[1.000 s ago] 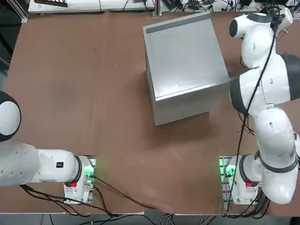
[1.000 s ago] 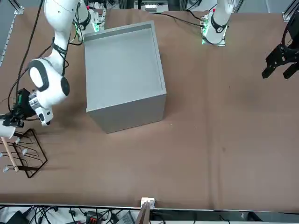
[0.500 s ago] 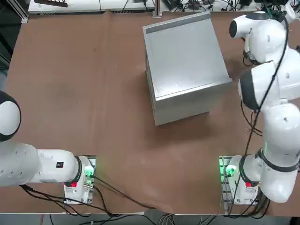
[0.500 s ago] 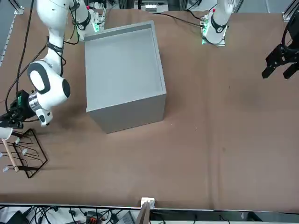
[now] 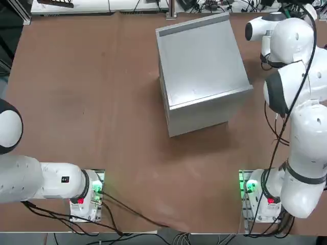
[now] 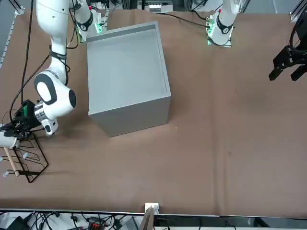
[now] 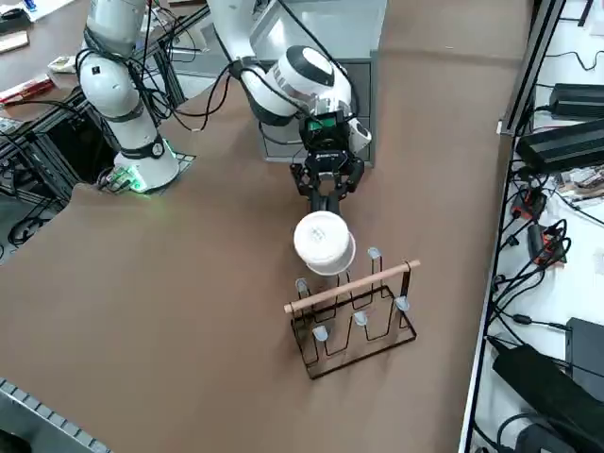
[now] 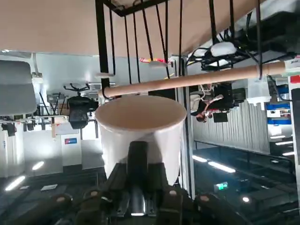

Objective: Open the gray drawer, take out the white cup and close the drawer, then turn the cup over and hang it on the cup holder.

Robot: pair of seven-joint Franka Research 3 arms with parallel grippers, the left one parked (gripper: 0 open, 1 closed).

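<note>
The plain, round white cup [image 7: 324, 243] is clamped by its handle in the right gripper [image 7: 327, 193], held just beside the wooden bar of the cup holder [image 7: 354, 311].

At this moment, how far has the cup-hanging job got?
Done, by the look of it: the gray drawer sits closed and the white cup is out. In hand: the right gripper is shut on the cup's handle, holding it just above the cup holder, base toward the side camera. Left: lower it onto a peg and let go; no peg carries it yet.
</note>
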